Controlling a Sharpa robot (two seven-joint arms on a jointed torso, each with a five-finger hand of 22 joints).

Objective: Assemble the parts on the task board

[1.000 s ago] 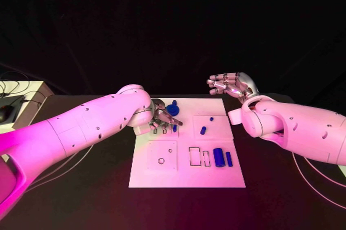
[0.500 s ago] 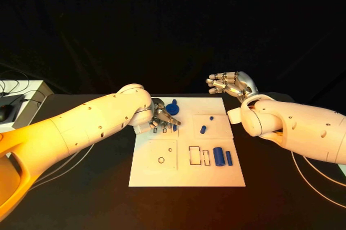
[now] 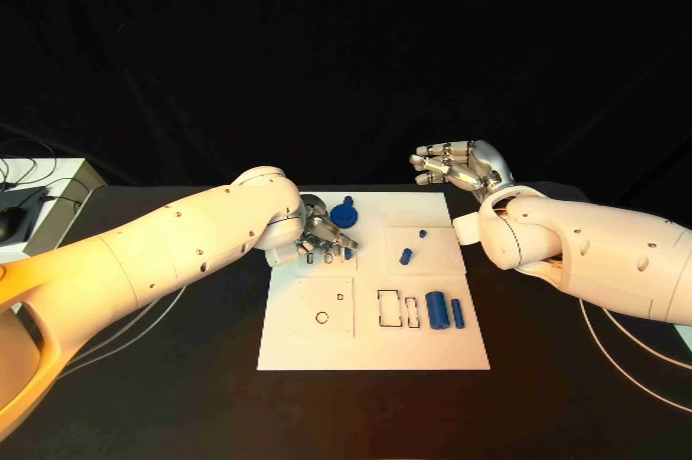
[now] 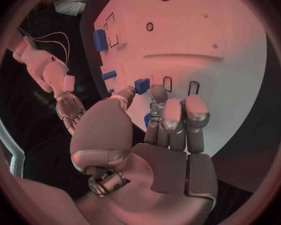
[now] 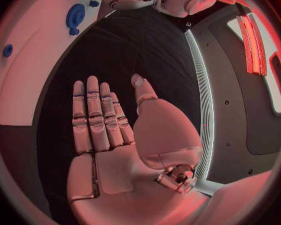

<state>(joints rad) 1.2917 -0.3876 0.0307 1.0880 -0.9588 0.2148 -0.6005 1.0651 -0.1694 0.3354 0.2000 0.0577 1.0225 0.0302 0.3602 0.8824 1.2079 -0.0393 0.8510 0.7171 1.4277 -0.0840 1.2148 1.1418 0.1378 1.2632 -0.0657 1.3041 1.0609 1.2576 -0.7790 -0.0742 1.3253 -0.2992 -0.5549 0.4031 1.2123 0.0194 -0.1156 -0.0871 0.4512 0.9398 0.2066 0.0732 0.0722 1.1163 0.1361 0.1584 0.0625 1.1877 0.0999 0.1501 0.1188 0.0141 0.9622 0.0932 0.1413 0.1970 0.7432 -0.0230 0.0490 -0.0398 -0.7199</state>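
The white task board [image 3: 372, 330] lies mid-table. My left hand [image 3: 320, 238] hovers low over its far left corner. Its thumb and a fingertip [image 4: 156, 92] are open around a small blue part [image 4: 141, 85] that stands upright on the board [image 4: 197, 40] beside two narrow slots [image 3: 319, 261]. A blue gear-shaped part [image 3: 345, 214] lies just beyond that hand. Two small blue parts [image 3: 407, 257] sit on the far right tile. A blue cylinder [image 3: 437, 310] and a thin blue bar [image 3: 457, 314] lie at the near right. My right hand [image 3: 462, 165] is raised past the board's far right corner, fingers straight, holding nothing [image 5: 109, 135].
Rectangular cut-outs [image 3: 389, 311] and two round holes [image 3: 322, 319] mark the board's near tiles. A white box with cables [image 3: 43, 205] stands at the table's far left edge. Bare black table [image 3: 173, 380] surrounds the board.
My left hand has stayed in place, still at the small blue part. My right hand has stayed in place too.
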